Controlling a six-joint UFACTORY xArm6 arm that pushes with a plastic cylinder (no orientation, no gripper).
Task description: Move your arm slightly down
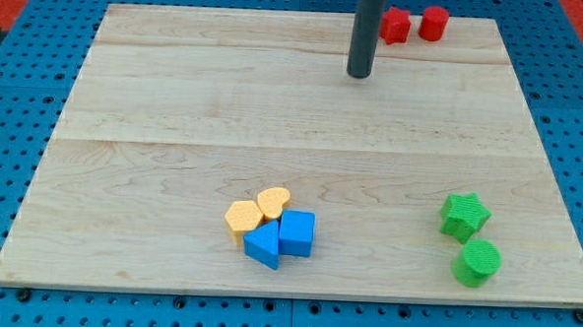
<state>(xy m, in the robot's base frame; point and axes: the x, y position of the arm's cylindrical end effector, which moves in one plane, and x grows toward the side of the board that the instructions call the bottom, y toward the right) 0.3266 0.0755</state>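
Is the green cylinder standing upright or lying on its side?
Upright: the green cylinder shows its round flat face on top, just below the green star.

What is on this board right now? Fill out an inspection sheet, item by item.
Surface: pale wooden board lying on a blue perforated base.
Job's things: the dark rod ends in my tip, near the view's top, just left of the red blocks and touching none.
Clutter: red angular block and red cylinder at the top edge; yellow hexagon block, yellow heart-like block, blue triangular block and blue cube-like block clustered at bottom centre; green star block and green cylinder at bottom right.
Grippers: nothing seen.
Cables: nothing seen.
Surroundings: red strips at the top corners.
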